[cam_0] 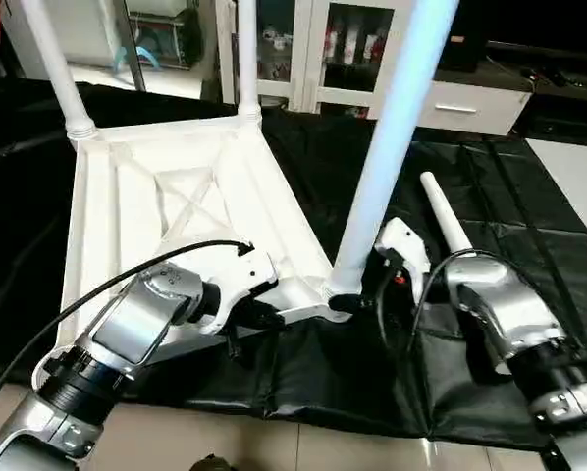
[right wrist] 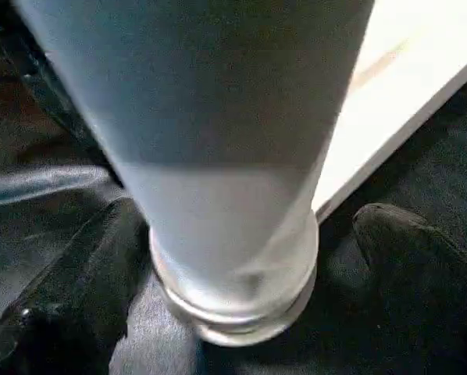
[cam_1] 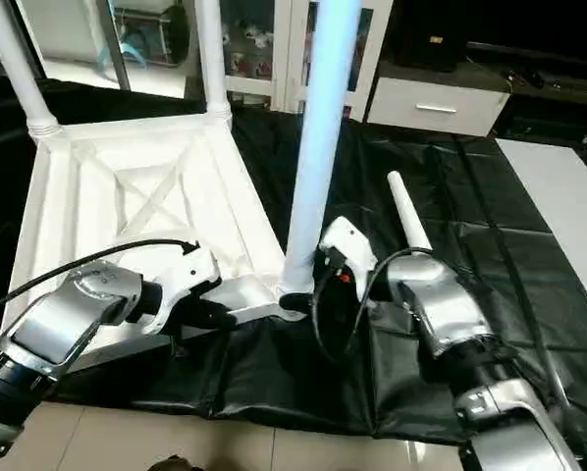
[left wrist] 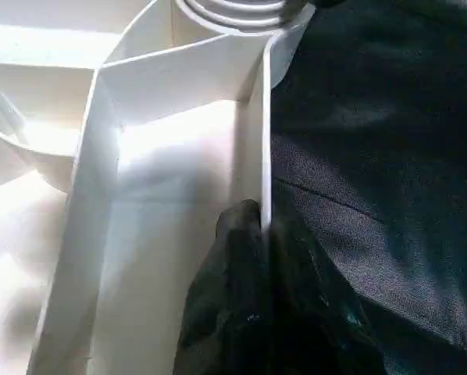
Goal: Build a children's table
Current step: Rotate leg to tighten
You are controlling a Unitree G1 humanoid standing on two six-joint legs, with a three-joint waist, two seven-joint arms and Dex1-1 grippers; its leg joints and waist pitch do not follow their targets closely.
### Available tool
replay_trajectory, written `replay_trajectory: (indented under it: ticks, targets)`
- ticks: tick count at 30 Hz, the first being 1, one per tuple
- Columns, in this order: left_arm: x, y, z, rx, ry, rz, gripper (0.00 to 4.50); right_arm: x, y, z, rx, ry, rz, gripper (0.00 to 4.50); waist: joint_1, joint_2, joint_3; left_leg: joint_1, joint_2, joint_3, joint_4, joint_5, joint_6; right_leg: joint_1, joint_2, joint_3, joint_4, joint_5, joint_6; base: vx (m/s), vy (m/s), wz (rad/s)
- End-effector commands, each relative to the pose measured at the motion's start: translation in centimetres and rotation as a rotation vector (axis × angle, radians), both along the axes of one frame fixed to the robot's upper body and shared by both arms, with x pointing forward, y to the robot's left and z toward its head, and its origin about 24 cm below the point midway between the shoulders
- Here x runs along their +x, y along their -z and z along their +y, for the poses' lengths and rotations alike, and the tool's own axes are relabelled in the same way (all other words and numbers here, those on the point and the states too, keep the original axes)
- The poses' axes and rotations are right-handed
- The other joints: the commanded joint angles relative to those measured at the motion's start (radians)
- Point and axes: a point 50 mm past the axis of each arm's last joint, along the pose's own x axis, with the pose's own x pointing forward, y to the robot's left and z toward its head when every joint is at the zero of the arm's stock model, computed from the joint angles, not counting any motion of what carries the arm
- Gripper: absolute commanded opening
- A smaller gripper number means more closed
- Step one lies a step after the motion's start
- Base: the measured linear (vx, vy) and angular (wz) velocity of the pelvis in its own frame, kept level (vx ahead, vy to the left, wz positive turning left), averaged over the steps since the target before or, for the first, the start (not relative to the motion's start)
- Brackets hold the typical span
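A: White top (cam_0: pixel 176 211) lies ribs-up on the black cloth (cam_0: pixel 529 255). You have three legs standing in corner sockets; the near-right leg (cam_0: pixel 392 137) is the newest.

B: And the fourth?

A: Loose leg (cam_0: pixel 441 211) lies on the cloth just beyond your right gripper (right wrist: pixel 241 258), whose jaws stand wide on either side of the near-right leg's base, not gripping it. Your left gripper (left wrist: pixel 253 242) is pinched on the top's near rim.

B: Remaining?

A: By my estimate, one leg and flipping the table upright.
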Motion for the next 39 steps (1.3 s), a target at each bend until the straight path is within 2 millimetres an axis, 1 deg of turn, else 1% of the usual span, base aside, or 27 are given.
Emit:
replay_trajectory:
  ticks: [1,4,5,6,7,9,10,11,13,14,17,18,19,25,30,31,32,33,34,35,36,37,38,39]
  targets:
    - [-1.5,1.2,-1.3,-0.016,0.097,0.102,0.0,0.4,-0.2,-0.1,-0.019,-0.001,-0.024,4.46,-0.006,0.008,-0.065,0.009,0.045,-0.01,-0.075,-0.145,0.024,0.054,-0.065,0.06,-0.066,-0.097,-0.251,0.0,0.0,0.0]
    - [-1.5,1.2,-1.3,-0.015,0.096,0.104,0.0,0.4,-0.1,-0.1,-0.026,-0.004,-0.027,4.46,-0.006,0.007,-0.065,0.01,0.043,-0.01,-0.074,-0.142,0.027,0.055,-0.064,0.06,-0.067,-0.097,-0.249,0.0,0.0,0.0]
    - [-1.5,1.2,-1.2,-0.015,0.095,0.104,0.0,0.4,0.0,0.0,-0.024,-0.005,-0.027,4.46,-0.006,0.008,-0.064,0.009,0.044,-0.01,-0.074,-0.146,0.026,0.056,-0.064,0.06,-0.067,-0.101,-0.248,0.0,0.0,0.0]
    - [-1.6,1.2,-1.2,-0.014,0.095,0.105,0.0,0.4,0.0,0.0,-0.02,-0.006,-0.028,4.3,-0.006,0.008,-0.065,0.009,0.043,-0.01,-0.073,-0.146,0.027,0.056,-0.064,0.06,-0.067,-0.102,-0.246,0.0,0.0,0.0]
    - [-1.6,1.2,-1.2,-0.013,0.095,0.106,0.0,0.4,0.0,0.0,-0.017,-0.004,-0.028,4.3,-0.006,0.009,-0.065,0.009,0.043,-0.01,-0.073,-0.145,0.026,0.056,-0.065,0.06,-0.067,-0.101,-0.246,0.0,0.0,0.0]
    - [-1.6,1.3,-1.1,-0.009,0.094,0.109,0.0,0.5,0.0,0.0,0.003,0.003,-0.03,4.01,-0.006,0.01,-0.066,0.009,0.044,-0.011,-0.073,-0.143,0.027,0.056,-0.064,0.059,-0.065,-0.094,-0.248,0.0,0.0,0.0]
    - [-1.6,1.3,-1.1,-0.009,0.094,0.109,0.0,0.5,0.0,0.0,0.003,0.003,-0.03,4.01,-0.007,0.009,-0.067,0.009,0.043,-0.011,-0.072,-0.138,0.029,0.057,-0.063,0.059,-0.065,-0.086,-0.25,0.0,0.0,0.0]
    - [-1.6,1.3,-1.1,-0.008,0.094,0.11,0.0,0.5,0.0,0.0,0.008,0.004,-0.029,3.95,-0.006,0.012,-0.066,0.009,0.043,-0.011,-0.073,-0.138,0.029,0.056,-0.063,0.059,-0.064,-0.084,-0.251,0.0,0.0,0.0]
    - [-1.6,1.3,-1.0,-0.007,0.094,0.112,0.0,0.5,0.1,0.1,0.012,0.005,-0.028,3.9,-0.007,0.012,-0.066,0.009,0.043,-0.011,-0.072,-0.141,0.029,0.056,-0.063,0.059,-0.065,-0.078,-0.256,0.0,0.0,0.0]
    - [-1.6,1.4,-1.0,-0.005,0.095,0.113,0.0,0.5,0.1,0.1,0.017,0.003,-0.023,3.76,-0.008,0.013,-0.066,0.01,0.044,-0.011,-0.073,-0.146,0.027,0.056,-0.063,0.059,-0.065,-0.083,-0.255,0.0,0.0,0.0]
    - [-1.6,1.4,-1.1,-0.006,0.097,0.115,0.0,0.3,0.3,0.1,0.021,-0.001,-0.017,3.48,-0.008,0.012,-0.066,0.01,0.043,-0.011,-0.073,-0.149,0.027,0.057,-0.063,0.059,-0.065,-0.083,-0.255,0.0,0.0,0.0]
    - [-1.6,1.4,-1.1,-0.006,0.097,0.116,0.0,0.2,0.4,0.1,0.021,-0.005,-0.013,3.31,-0.008,0.012,-0.067,0.009,0.043,-0.011,-0.072,-0.147,0.028,0.058,-0.063,0.059,-0.064,-0.079,-0.257,0.0,0.0,0.0]
    - [-1.6,1.4,-1.1,-0.006,0.098,0.116,0.0,0.2,0.5,0.1,0.022,-0.006,-0.012,3.31,-0.008,0.012,-0.067,0.009,0.043,-0.011,-0.072,-0.147,0.028,0.058,-0.063,0.059,-0.064,-0.079,-0.257,0.0,0.0,0.0]
    - [-1.6,1.4,-1.2,-0.005,0.102,0.118,0.0,0.1,0.7,0.0,0.022,-0.009,-0.003,2.81,-0.008,0.013,-0.068,0.01,0.043,-0.011,-0.072,-0.143,0.028,0.057,-0.062,0.059,-0.063,-0.067,-0.261,0.0,0.0,0.0]
    - [-1.7,1.5,-1.1,-0.001,0.101,0.12,0.0,0.0,1.1,0.1,0.021,-0.008,0.005,2.76,-0.007,0.009,-0.068,0.009,0.043,-0.011,-0.071,-0.136,0.033,0.058,-0.063,0.059,-0.062,-0.07,-0.261,0.0,0.0,0.0]
    - [-1.7,1.5,-1.1,-0.001,0.101,0.12,0.0,0.0,1.1,0.1,0.021,-0.008,0.005,2.75,-0.007,0.01,-0.067,0.009,0.043,-0.011,-0.071,-0.135,0.034,0.058,-0.063,0.059,-0.062,-0.071,-0.261,0.0,0.0,0.0]
    - [-1.6,1.5,-1.1,-0.008,0.078,0.11,0.0,0.3,1.8,0.3,0.014,0.075,0.0,2.75,-0.008,0.008,-0.067,0.009,0.043,-0.01,-0.071,-0.138,0.034,0.057,-0.064,0.059,-0.063,-0.079,-0.26,0.0,0.0,0.0]
    - [-1.6,1.5,-1.1,-0.008,0.078,0.11,0.0,0.3,1.8,0.3,0.014,0.075,0.0,2.75,-0.009,0.009,-0.066,0.008,0.043,-0.011,-0.072,-0.14,0.031,0.057,-0.065,0.059,-0.063,-0.086,-0.26,0.0,0.0,0.0]
    - [-1.4,1.5,-1.1,-0.015,0.063,0.103,0.0,0.5,2.2,0.4,0.012,0.127,-0.003,2.75,-0.012,0.011,-0.062,0.009,0.043,-0.012,-0.076,-0.173,0.021,0.055,-0.064,0.058,-0.07,-0.137,-0.25,0.0,0.0,0.0]
    - [-1.2,1.5,-1.3,-0.027,0.044,0.094,0.0,0.7,2.6,0.5,0.011,0.185,0.001,2.75,-0.014,0.009,-0.059,0.01,0.043,-0.011,-0.078,-0.197,0.013,0.053,-0.065,0.058,-0.075,-0.175,-0.242,0.0,0.0,0.0]
    - [-0.9,1.5,-1.4,-0.038,0.02,0.082,0.0,0.9,3.0,0.8,0.013,0.246,0.006,2.75,-0.019,0.006,-0.053,0.011,0.043,-0.015,-0.084,-0.252,-0.008,0.053,-0.069,0.058,-0.085,-0.273,-0.219,0.0,0.0,0.0]
    - [-0.7,1.4,-1.6,-0.045,0.006,0.075,0.0,1.0,3.3,0.9,0.014,0.28,0.011,2.75,-0.022,0.007,-0.051,0.015,0.042,-0.016,-0.085,-0.286,-0.017,0.051,-0.069,0.057,-0.09,-0.329,-0.204,0.0,0.0,0.0]
    - [-0.2,1.5,-1.8,-0.057,-0.028,0.064,0.0,1.1,3.7,1.2,0.023,0.346,0.023,2.75,-0.03,0.002,-0.045,0.022,0.042,-0.02,-0.087,-0.346,-0.029,0.045,-0.071,0.055,-0.104,-0.429,-0.173,-0.06,-0.002,-0.04]
    - [0.1,1.5,-2.0,-0.064,-0.05,0.058,0.0,1.2,4.0,1.4,0.029,0.385,0.032,2.75,-0.035,0.004,-0.041,0.028,0.04,-0.024,-0.088,-0.398,-0.036,0.039,-0.073,0.052,-0.116,-0.532,-0.138,-0.051,0.0,-0.02]
